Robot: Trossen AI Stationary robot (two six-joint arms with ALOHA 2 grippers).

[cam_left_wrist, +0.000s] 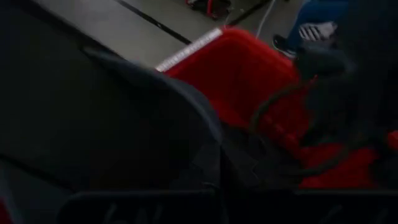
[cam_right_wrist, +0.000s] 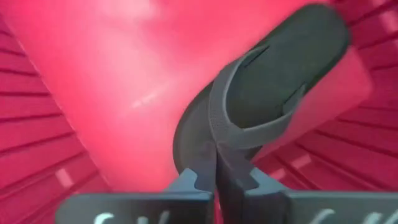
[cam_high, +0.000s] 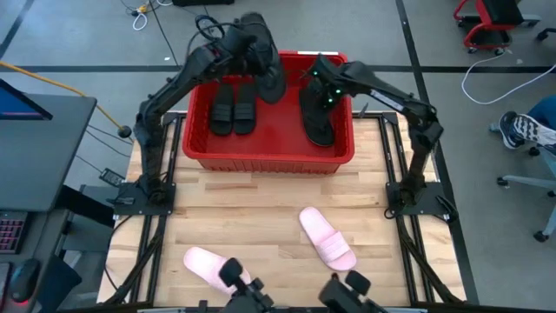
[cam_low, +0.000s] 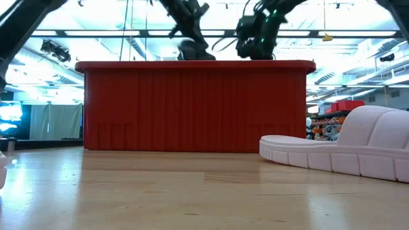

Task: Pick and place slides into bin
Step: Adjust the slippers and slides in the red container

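The large rectangular red plastic bin [cam_high: 268, 149] with ribbed walls and a thick rim stands at the twelve o'clock side of the pale wooden table [cam_high: 261, 217]. The left gripper [cam_high: 261, 54] hangs over the bin's far rim, about eleven o'clock of the bin's middle, its fingers pressed together on a black thong flip-flop [cam_high: 269, 76] that dangles toe-down above the bin's floor; its wrist view shows the dark sole close up, with the red bin and grey floor behind. The right gripper [cam_right_wrist: 217, 180] is down inside the bin on the three o'clock side, fingers shut and empty above the second black thong flip-flop [cam_right_wrist: 261, 93], whose far end lies against the red floor and ribbed wall. Two black wide-strap slides [cam_high: 234, 111] lie side by side on the bin's floor toward nine o'clock. Two pale pink-white wide-strap slides remain on the table: one [cam_high: 327, 236] at about five o'clock of the bin, the other [cam_high: 208, 264] at seven o'clock near the table's near edge, well apart from each other. In the low view the nearer pink slide [cam_low: 345, 150] sits before the bin wall. No brand, label or writing can be read on anything.
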